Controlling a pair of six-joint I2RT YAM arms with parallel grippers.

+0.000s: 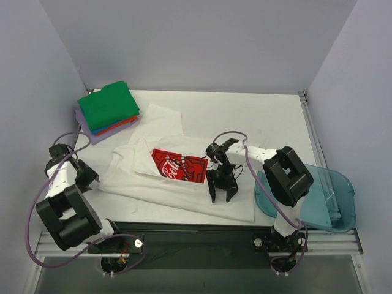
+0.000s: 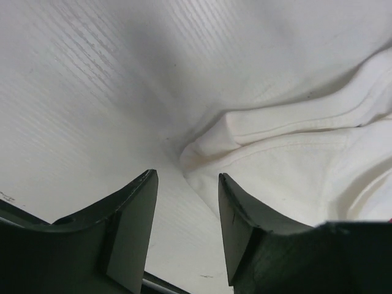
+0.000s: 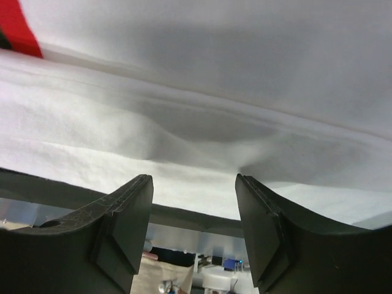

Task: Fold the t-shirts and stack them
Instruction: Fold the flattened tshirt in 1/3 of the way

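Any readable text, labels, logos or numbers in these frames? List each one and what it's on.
White script on the red logo of the white t-shirt: reads "Coca-Cola" in the top view.
Folded t-shirts at the far left: no print visible.
Blue bin: no label visible.
Wrist views: nothing legible. There is a sliver of red print in the right wrist view, but no letters.

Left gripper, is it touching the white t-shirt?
Cannot tell. In the left wrist view the open left gripper sits right at the rolled edge of the white t-shirt; neither contact nor a gap shows plainly.
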